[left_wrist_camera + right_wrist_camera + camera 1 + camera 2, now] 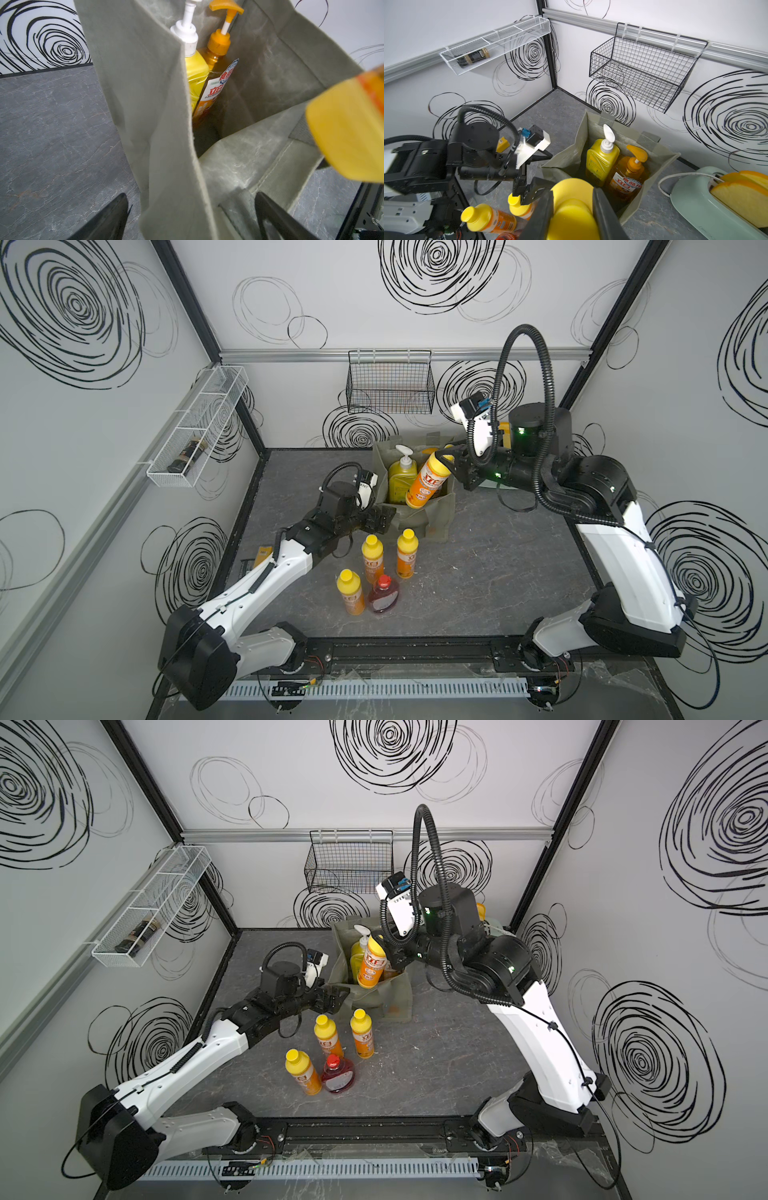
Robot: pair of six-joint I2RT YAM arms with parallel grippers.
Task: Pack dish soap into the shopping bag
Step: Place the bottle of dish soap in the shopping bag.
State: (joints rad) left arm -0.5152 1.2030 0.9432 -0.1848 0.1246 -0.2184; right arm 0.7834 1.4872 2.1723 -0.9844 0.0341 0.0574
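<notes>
The grey-green shopping bag [436,518] stands open at mid-table. Inside it stand a big yellow white-pump bottle [601,160] and a big amber orange-pump bottle [628,176]. My right gripper [446,458] is shut on the yellow cap of a small orange dish soap bottle [424,481], which hangs tilted over the bag's mouth with its base still above the rim. My left gripper [384,519] is open, and the bag's near left corner [172,166] lies between its spread fingers. In front of the bag stand three small orange bottles [372,558] [406,553] [351,591] and a squat red bottle [384,595].
A black wire basket [390,383] hangs on the back wall. A white mesh shelf [195,427] on the left wall holds a dark jar [189,454]. A mint toaster [708,199] with orange slices sits to the right of the bag, behind the right arm.
</notes>
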